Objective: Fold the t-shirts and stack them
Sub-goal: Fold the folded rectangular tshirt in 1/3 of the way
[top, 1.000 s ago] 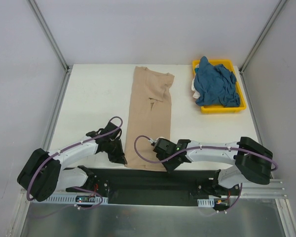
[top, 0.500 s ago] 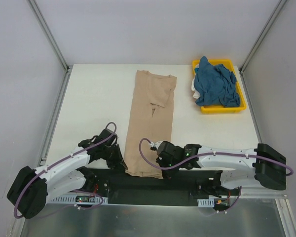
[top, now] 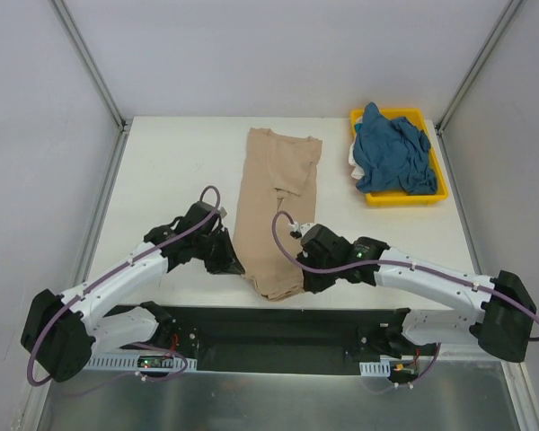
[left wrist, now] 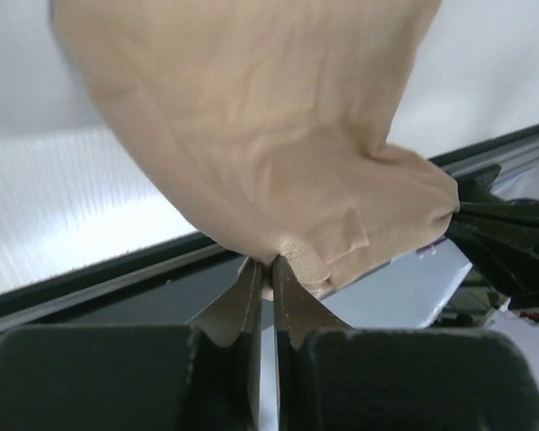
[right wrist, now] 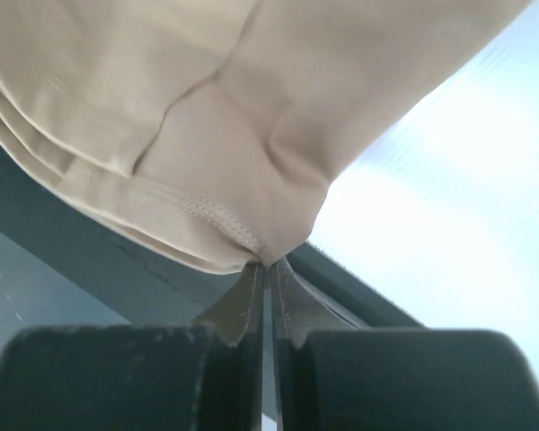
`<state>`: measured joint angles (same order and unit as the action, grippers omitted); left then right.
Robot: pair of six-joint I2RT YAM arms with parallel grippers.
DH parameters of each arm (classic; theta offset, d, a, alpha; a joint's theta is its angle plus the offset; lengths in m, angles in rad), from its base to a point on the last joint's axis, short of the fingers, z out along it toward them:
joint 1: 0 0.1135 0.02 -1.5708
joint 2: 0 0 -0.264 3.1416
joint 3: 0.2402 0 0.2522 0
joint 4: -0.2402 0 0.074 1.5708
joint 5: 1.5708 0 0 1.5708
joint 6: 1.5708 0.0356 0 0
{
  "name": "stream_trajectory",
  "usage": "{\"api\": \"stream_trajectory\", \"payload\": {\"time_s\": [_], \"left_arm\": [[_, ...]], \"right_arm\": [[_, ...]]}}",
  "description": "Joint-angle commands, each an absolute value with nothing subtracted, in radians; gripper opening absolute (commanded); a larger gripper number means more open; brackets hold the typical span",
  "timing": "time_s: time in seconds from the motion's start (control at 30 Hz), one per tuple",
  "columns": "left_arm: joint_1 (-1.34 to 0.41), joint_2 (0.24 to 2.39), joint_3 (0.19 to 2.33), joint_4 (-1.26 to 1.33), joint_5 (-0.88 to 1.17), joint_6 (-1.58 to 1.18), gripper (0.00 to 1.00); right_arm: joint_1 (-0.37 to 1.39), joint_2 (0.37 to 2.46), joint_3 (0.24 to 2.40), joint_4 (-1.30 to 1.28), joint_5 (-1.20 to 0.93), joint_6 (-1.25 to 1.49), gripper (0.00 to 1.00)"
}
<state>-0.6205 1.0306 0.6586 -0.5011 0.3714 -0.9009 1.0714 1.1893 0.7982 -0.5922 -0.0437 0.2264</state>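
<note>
The tan-beige t-shirt (top: 277, 202) lies as a long folded strip down the middle of the table, its near end lifted and sagging between both grippers. My left gripper (top: 236, 266) is shut on the shirt's near left corner (left wrist: 292, 256). My right gripper (top: 307, 278) is shut on the near right corner, where a stitched hem (right wrist: 220, 215) shows. The left gripper (left wrist: 271, 262) and right gripper (right wrist: 268, 265) each pinch cloth at the fingertips. The teal-blue t-shirt (top: 393, 153) lies crumpled in the yellow tray (top: 408, 197) at the back right.
Something white (top: 353, 160) peeks out at the tray's left side. Metal frame posts (top: 90, 63) rise at the table's back corners. The black base rail (top: 278, 328) runs along the near edge under the lifted cloth.
Both grippers have risen from the table's near edge and moved away from the bases, carrying the beige shirt's near end up. The right gripper shut on its corner within the last second.
</note>
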Motion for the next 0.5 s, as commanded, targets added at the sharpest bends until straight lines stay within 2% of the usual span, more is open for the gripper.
{"api": "stream_trajectory", "payload": {"time_s": [0.0, 0.27, 0.47], "left_arm": [[-0.604, 1.132, 0.826, -0.509, 0.25, -0.816, 0.0], [-0.517, 1.282, 1.0, -0.508, 0.196, -0.769, 0.0], [-0.444, 1.405, 1.12, -0.508, 0.23, -0.726, 0.0]], "right_arm": [[1.002, 1.192, 0.916, -0.583, 0.028, 0.149, 0.01], [0.815, 1.331, 1.072, -0.592, 0.031, 0.075, 0.01], [0.718, 1.436, 1.173, -0.603, 0.009, 0.014, 0.01]]}}
